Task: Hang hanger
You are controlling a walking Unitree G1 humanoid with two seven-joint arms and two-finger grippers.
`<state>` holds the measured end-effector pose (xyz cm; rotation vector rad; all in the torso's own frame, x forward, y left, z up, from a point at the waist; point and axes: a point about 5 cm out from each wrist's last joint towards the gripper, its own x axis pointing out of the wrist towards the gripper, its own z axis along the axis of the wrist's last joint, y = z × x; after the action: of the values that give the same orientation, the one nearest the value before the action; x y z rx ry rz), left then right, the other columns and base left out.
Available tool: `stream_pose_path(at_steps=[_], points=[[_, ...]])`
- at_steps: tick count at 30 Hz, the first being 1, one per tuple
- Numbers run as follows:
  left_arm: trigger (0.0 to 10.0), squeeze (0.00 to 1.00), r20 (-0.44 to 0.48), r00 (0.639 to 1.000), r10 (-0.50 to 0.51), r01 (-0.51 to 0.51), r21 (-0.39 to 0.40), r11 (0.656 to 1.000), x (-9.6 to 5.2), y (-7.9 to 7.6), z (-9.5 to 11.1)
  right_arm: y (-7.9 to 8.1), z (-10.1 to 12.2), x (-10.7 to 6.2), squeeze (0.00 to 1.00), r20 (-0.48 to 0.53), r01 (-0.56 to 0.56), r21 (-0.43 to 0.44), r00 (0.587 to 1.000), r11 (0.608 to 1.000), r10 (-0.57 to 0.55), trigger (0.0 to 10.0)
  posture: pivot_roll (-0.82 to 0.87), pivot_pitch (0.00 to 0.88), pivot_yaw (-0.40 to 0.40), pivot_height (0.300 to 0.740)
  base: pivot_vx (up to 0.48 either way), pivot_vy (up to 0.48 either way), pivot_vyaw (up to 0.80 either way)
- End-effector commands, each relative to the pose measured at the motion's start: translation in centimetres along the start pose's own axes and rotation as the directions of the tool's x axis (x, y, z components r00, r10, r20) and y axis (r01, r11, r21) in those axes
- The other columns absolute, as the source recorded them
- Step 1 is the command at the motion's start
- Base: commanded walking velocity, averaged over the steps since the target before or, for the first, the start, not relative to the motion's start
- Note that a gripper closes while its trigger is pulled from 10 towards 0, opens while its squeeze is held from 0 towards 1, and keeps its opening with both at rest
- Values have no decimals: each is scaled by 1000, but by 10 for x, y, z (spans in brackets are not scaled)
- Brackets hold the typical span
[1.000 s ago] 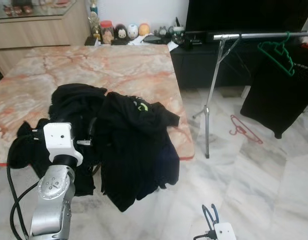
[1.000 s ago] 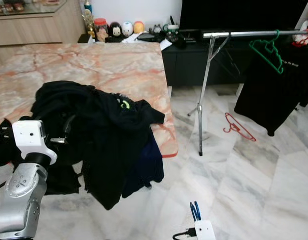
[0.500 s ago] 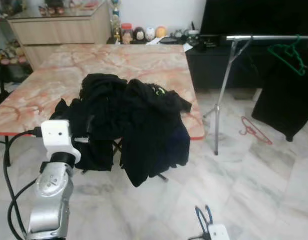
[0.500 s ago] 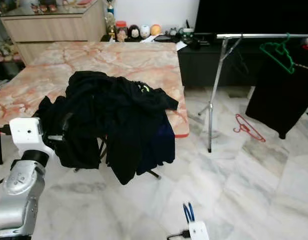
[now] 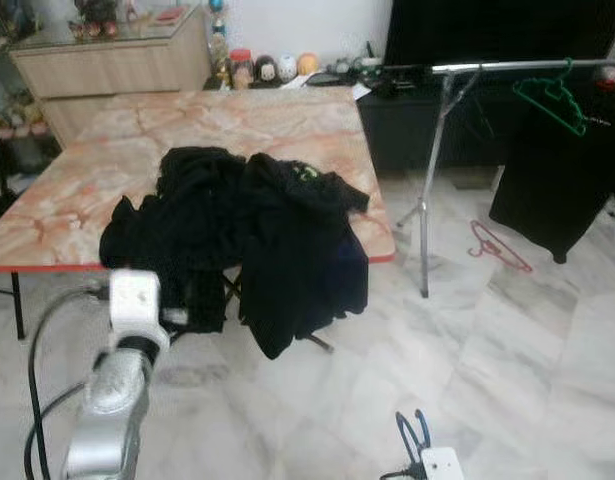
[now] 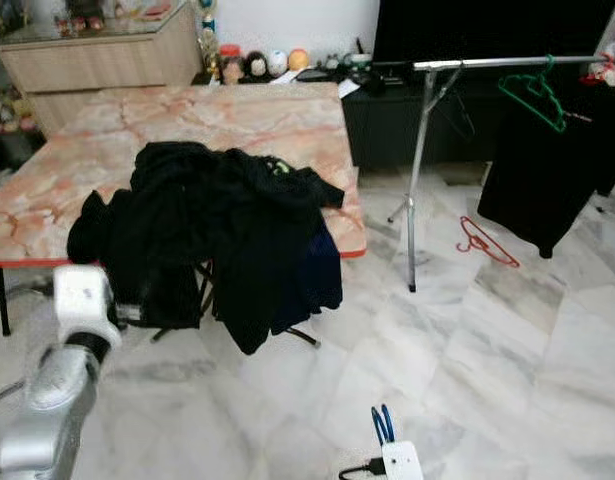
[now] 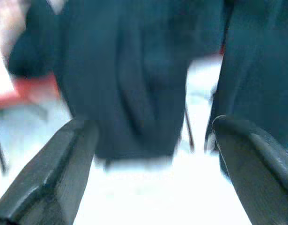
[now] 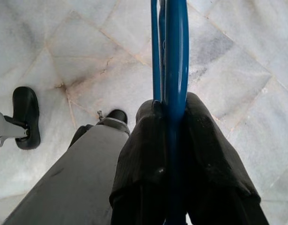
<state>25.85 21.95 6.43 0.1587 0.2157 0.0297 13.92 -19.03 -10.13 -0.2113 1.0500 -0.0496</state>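
My right gripper (image 8: pixel 169 105) is shut on a blue hanger (image 8: pixel 169 56), held low over the marble floor; the blue hanger (image 5: pixel 414 435) also shows at the bottom of the head views. My left gripper (image 7: pixel 153 136) is open with nothing between its fingers, facing black clothes that hang off the table edge. The left arm (image 5: pixel 135 305) is raised in front of the table. A metal clothes rail (image 5: pixel 517 66) stands to the right, with a green hanger (image 5: pixel 552 98) and a black garment (image 5: pixel 552 190) on it.
A pile of black clothes (image 5: pixel 257 220) drapes over the near corner of the marble table (image 5: pixel 107 130). A red hanger (image 5: pixel 497 247) lies on the floor beneath the rail. A black TV cabinet (image 5: pixel 407 120) and a wooden sideboard (image 5: pixel 117 50) line the back wall.
The camera has pulled back, so the table and rail look farther away. My left arm sits lower in the picture. The right gripper still holds the blue hanger.
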Motion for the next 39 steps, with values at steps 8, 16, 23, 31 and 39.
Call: stream_pose_path(at_steps=[8,16,23,31,39], points=[[10000,0,-308,951,-7,10,11,1000,-20,13,-82,1,5,1,0,12,8,19,1000,1000,-9,10000,41,0,31,740,0,0,0],[10000,0,-568,823,-10,42,43,998,-39,1,-138,4,8,1,0,13,-16,11,1000,1000,16,10000,35,0,16,740,0,0,0],[10000,0,-650,760,-6,32,27,999,-52,-3,-155,4,10,2,0,11,-50,-7,999,999,50,10000,13,0,13,740,0,0,229],[10000,0,-646,763,14,-6,15,1000,-47,-7,-153,8,5,1,0,-5,-71,3,997,997,71,10000,4,0,10,740,0,0,784],[10000,0,-663,748,31,-31,12,999,-54,-2,-159,4,9,2,0,11,-65,-13,998,998,65,10000,6,0,0,740,0,0,785]])
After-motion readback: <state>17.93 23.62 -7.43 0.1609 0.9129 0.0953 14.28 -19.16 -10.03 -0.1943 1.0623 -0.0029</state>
